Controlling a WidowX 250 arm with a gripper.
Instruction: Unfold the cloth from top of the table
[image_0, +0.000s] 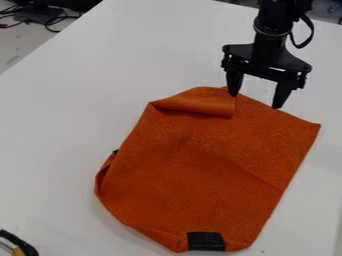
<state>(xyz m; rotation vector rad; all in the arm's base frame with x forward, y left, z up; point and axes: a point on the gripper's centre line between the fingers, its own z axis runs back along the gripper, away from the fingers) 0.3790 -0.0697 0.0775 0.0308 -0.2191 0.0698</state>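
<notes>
Soft light leaves faint shadows beside the cloth (200, 170).

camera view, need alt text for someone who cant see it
An orange cloth lies partly folded on a white table, a flap turned over at its far edge. A black robot gripper hangs open there, and a black patch sits at the near edge.

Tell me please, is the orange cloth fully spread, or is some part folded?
Partly folded. Most of the cloth lies flat, but a flap is turned over at its upper left, and its left edge curls.
</notes>
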